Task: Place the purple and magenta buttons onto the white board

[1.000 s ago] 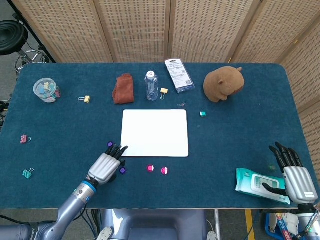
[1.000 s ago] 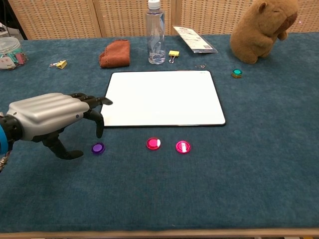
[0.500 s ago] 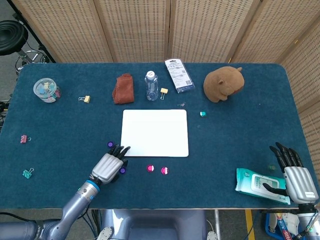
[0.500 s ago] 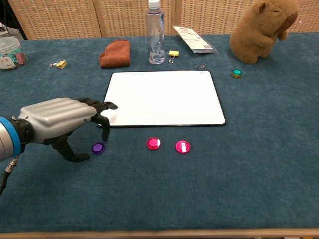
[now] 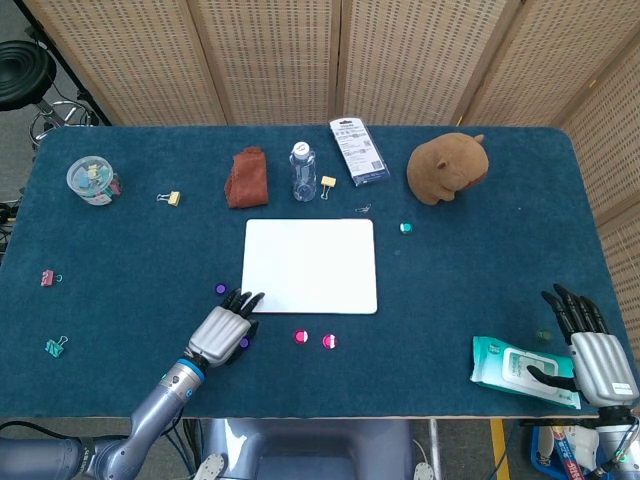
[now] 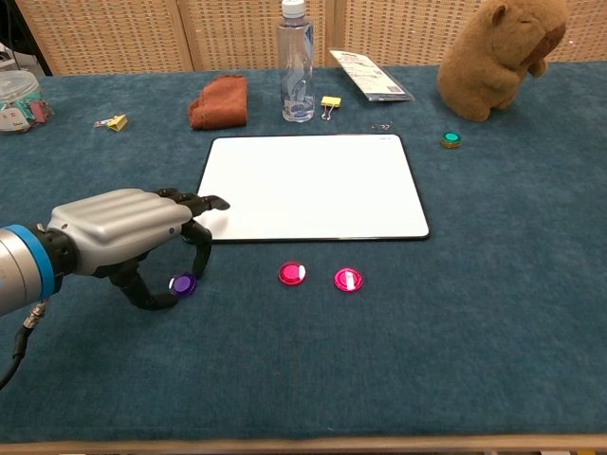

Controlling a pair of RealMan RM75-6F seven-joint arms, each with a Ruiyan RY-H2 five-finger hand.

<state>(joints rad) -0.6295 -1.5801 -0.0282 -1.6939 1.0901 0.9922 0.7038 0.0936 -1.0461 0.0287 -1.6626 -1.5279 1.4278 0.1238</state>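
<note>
1. The left hand (image 6: 128,230) hovered at 7 o'clock of the white board (image 6: 311,186), fingers curled down around a purple button (image 6: 182,282) on the table (image 6: 455,332); whether it gripped the button cannot be told.
2. A second purple button (image 5: 221,289) lay at 9 o'clock of the board's near left corner.
3. Two magenta buttons (image 6: 292,273) (image 6: 348,279) lay side by side at 6 o'clock of the board.
4. The right hand (image 5: 590,350) rested at the table's 4 o'clock, fingers spread, thumb above a wipes pack (image 5: 515,368).

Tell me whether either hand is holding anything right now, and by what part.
Nothing is held. The left hand hangs over the purple button, fingers curled around it; the right hand is empty.
</note>
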